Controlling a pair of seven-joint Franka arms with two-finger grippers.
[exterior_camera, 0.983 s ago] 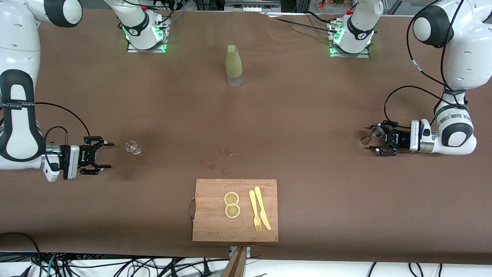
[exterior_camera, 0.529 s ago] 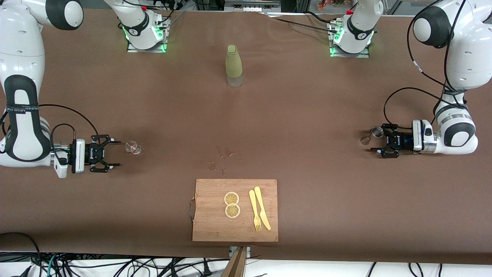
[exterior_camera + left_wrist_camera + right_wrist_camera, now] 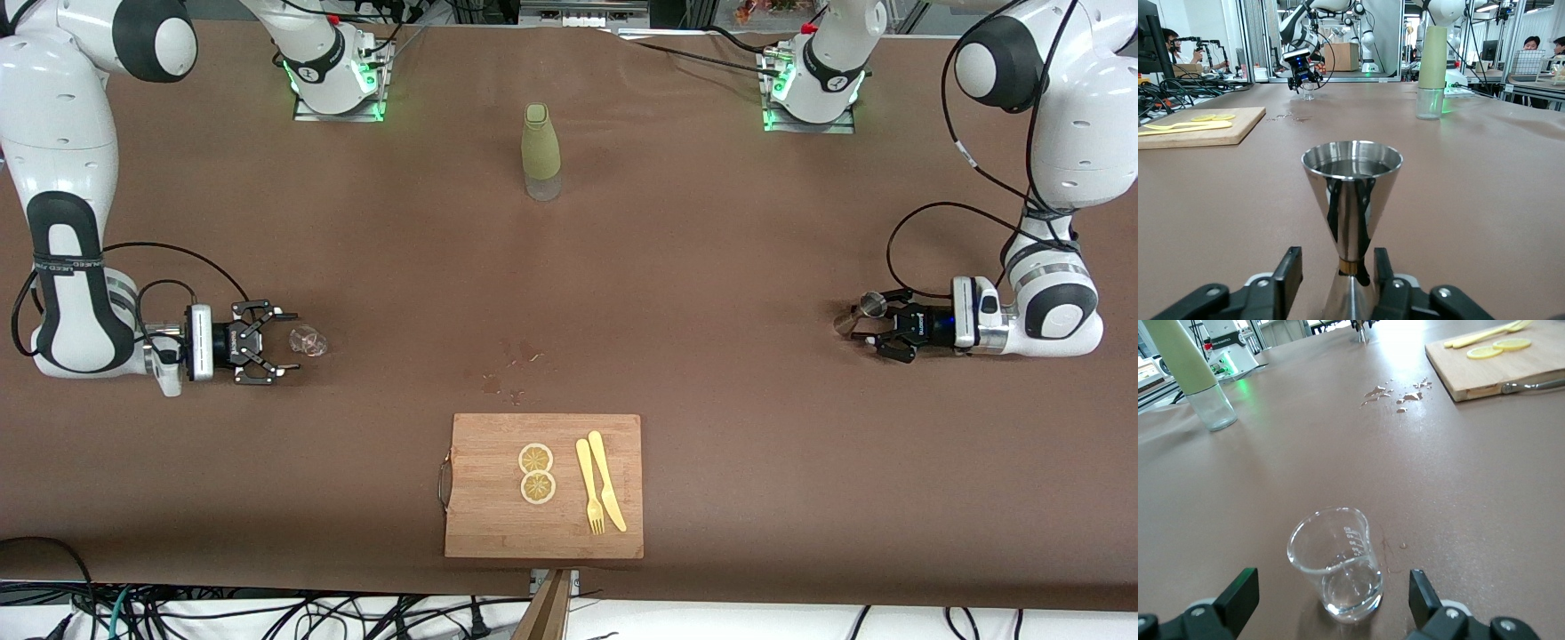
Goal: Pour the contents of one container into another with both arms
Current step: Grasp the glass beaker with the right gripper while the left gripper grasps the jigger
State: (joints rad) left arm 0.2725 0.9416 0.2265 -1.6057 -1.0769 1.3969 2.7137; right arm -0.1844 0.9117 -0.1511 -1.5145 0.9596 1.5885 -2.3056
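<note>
A small clear glass beaker (image 3: 308,340) holding a little liquid stands at the right arm's end of the table. My right gripper (image 3: 283,342) is low beside it and open, the beaker (image 3: 1337,563) partly between the wide-spread fingers (image 3: 1238,593). At the left arm's end stands a steel jigger (image 3: 868,308). My left gripper (image 3: 876,331) is closing around it. In the left wrist view the jigger (image 3: 1351,193) rises between the fingers (image 3: 1288,273), one finger close to its waist, the other apart.
A tall bottle with a green sleeve (image 3: 541,151) stands mid-table near the bases. A wooden cutting board (image 3: 489,498) with two lemon slices, a yellow fork and knife lies near the front edge. Spilled drops (image 3: 511,369) wet the brown cloth just above it.
My right gripper has slid toward the beaker until its fingers reach either side of it. The left gripper's fingers have narrowed around the jigger.
</note>
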